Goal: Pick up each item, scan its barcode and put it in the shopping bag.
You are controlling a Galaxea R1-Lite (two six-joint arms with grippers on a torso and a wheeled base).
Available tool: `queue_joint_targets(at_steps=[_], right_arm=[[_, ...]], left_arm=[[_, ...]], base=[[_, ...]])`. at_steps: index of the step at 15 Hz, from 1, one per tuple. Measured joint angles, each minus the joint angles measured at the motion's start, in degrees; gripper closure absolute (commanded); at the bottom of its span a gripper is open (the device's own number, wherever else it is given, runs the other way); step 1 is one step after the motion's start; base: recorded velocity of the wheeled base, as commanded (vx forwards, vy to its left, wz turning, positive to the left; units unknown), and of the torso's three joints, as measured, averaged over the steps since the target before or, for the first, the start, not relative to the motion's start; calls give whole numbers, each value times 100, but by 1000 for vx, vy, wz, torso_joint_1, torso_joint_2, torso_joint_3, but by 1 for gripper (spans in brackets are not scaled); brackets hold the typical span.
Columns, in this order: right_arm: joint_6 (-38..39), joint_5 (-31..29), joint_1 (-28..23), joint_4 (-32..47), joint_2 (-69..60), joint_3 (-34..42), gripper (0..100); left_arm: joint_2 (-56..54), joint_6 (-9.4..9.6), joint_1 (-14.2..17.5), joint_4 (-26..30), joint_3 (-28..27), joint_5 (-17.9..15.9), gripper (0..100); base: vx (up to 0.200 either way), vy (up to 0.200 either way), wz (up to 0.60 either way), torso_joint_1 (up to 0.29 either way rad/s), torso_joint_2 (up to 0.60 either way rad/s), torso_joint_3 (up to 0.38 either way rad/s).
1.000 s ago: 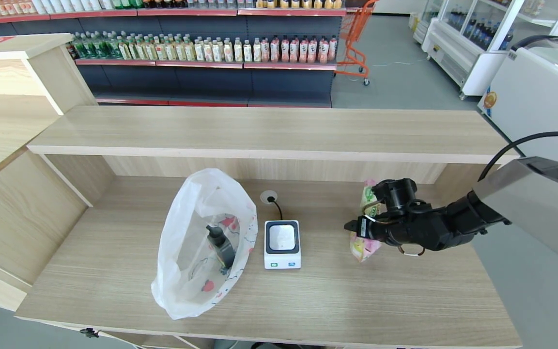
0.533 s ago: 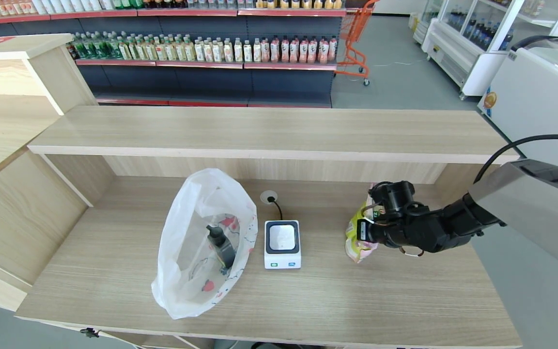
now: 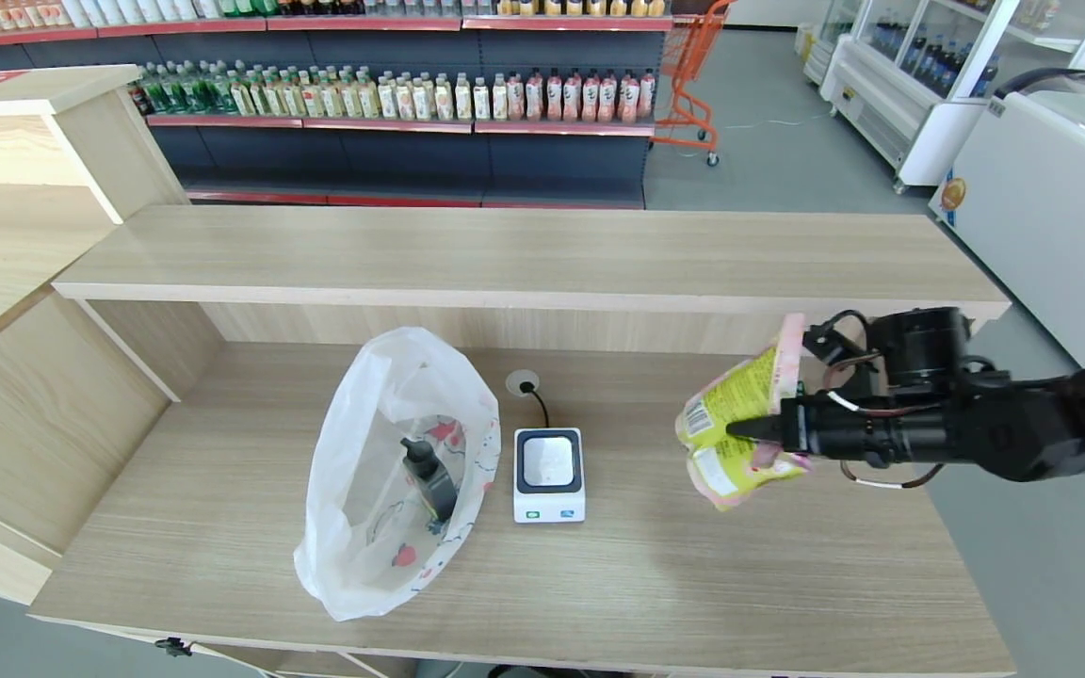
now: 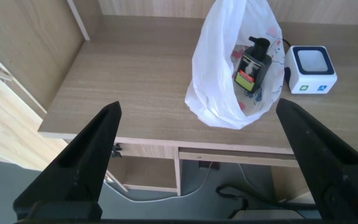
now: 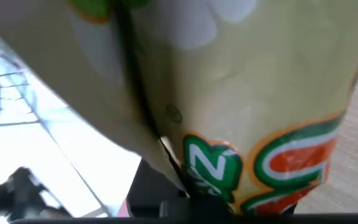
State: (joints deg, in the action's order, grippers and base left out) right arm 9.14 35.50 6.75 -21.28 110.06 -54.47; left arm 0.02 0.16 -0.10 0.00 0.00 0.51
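Observation:
My right gripper [image 3: 757,433] is shut on a yellow-green and pink snack pouch [image 3: 736,424], holding it in the air above the right part of the counter, its label side turned toward the scanner. The same pouch [image 5: 241,106] sits right up against the right wrist camera. The white barcode scanner [image 3: 549,474] stands mid-counter, also seen as the scanner [image 4: 312,68]. Left of it lies the open white shopping bag [image 3: 401,471] with a dark pump bottle [image 3: 429,480] inside; bag [image 4: 229,68]. My left gripper [image 4: 197,155] hangs open, off the counter's front edge, with nothing between its fingers.
A cable runs from the scanner to a round port [image 3: 523,381] in the counter [image 3: 646,584]. A raised wooden shelf [image 3: 524,254] borders the far side. Store shelving with bottles [image 3: 392,94] and freezers [image 3: 1051,160] stand beyond.
The right gripper lifted the snack pouch off the counter, rose and swung to the right, turning the pouch so its label side faces the scanner. Bag and scanner stayed put.

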Motion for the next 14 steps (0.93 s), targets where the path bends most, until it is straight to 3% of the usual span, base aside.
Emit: queue_joint_targets(at_steps=[2, 4, 9, 11, 14], right_arm=[[-66, 1434, -497, 24, -713, 469, 100], [-26, 2211, -727, 295, -1248, 708, 100], [-345, 2842, -325, 947, -2317, 1156, 100], [-1396, 2875, -108, 957, -2597, 1379, 100], [-3957, 3011, 5, 1084, -2762, 1665, 100]], left_arm=[[0, 0, 0, 0, 0, 0, 0], [0, 2, 0, 0, 0, 0, 0], [0, 2, 0, 0, 0, 0, 0], [0, 2, 0, 0, 0, 0, 0], [0, 2, 0, 0, 0, 0, 0]], base=[[0, 0, 0, 0, 0, 0], [0, 0, 0, 0, 0, 0], [0, 0, 0, 0, 0, 0], [0, 0, 0, 0, 0, 0], [0, 0, 0, 0, 0, 0]])
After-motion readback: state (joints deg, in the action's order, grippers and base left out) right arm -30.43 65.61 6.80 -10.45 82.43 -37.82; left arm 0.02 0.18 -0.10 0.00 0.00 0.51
